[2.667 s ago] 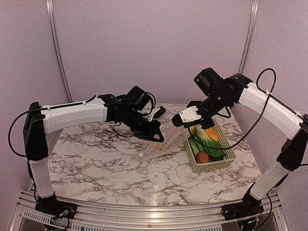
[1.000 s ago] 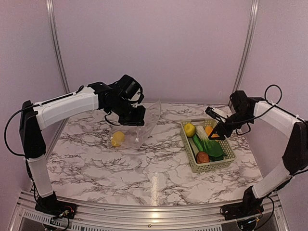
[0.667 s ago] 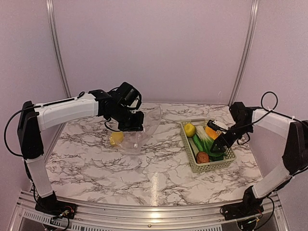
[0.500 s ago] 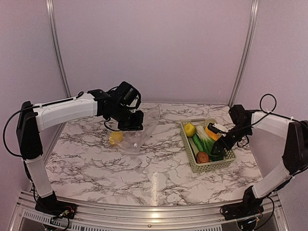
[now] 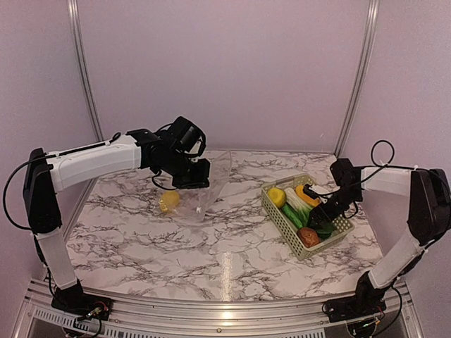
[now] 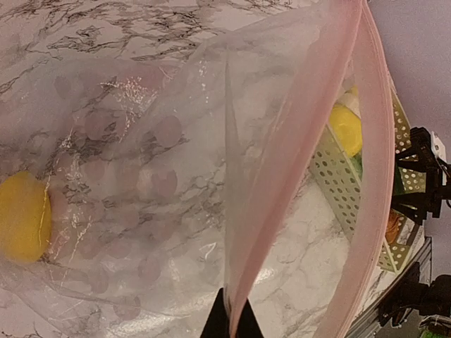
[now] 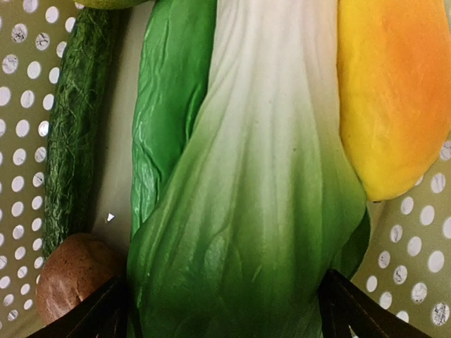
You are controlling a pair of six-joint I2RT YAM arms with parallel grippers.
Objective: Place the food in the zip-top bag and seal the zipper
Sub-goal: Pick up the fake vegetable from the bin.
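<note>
The right hand (image 7: pixel 225 306), spread wide astride the leafy vegetable (image 7: pixel 254 197) and gripping nothing yet, may snag the orange piece (image 7: pixel 394 98) beside it or drag the basket (image 7: pixel 28 141), while across the counter (image 5: pixel 232 246) the left hand (image 6: pixel 229 325) pinches the rim of the zip-top bag (image 6: pixel 141 141).

My left gripper (image 5: pixel 196 177) pinches the clear zip-top bag (image 5: pixel 213 189) by its upper edge, and the bag's bottom rests on the marble table (image 5: pixel 176 246). One yellow fruit (image 5: pixel 169 201) lies in the bag's left end. At right, my right gripper (image 5: pixel 323 215) is down inside the pale green basket (image 5: pixel 281 225), among the leafy vegetable (image 5: pixel 297 203), orange piece (image 5: pixel 308 195), second yellow fruit (image 5: pixel 277 196) and brown lump (image 5: pixel 309 237).
</note>
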